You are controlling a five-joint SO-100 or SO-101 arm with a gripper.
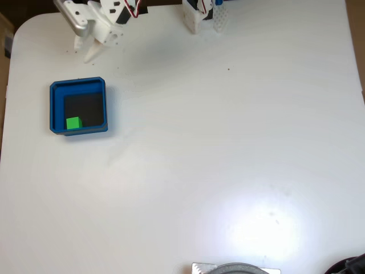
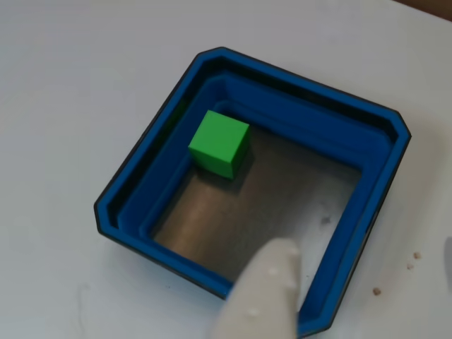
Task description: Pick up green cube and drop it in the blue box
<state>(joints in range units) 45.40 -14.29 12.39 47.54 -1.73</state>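
The green cube (image 1: 73, 123) lies inside the blue box (image 1: 56, 108) in the fixed view, resting on the dark inner floor in the box's lower left corner, close against the left and near walls. The box sits on the white bench (image 1: 217, 160) toward its left side, well apart from the bright glare patch at the lower right. Above the box, at the top left of this view, the white arm reaches in from the far edge, and the jaws (image 1: 91, 52) hang over bare bench just beyond the box's far wall, holding nothing; from here I cannot tell how far they are parted. A second white fitting (image 1: 197, 17) stands at the far edge near the middle. In the other view the blue box (image 2: 385, 183) is seen close from above, its clipped corners and thick stepped walls plain, with the green cube (image 2: 219, 141) sitting flat in the upper left corner of the floor, just beside two walls. One white fingertip (image 2: 265, 296) comes in from the bottom edge, over the box's near wall, well apart from the cube and touching nothing.
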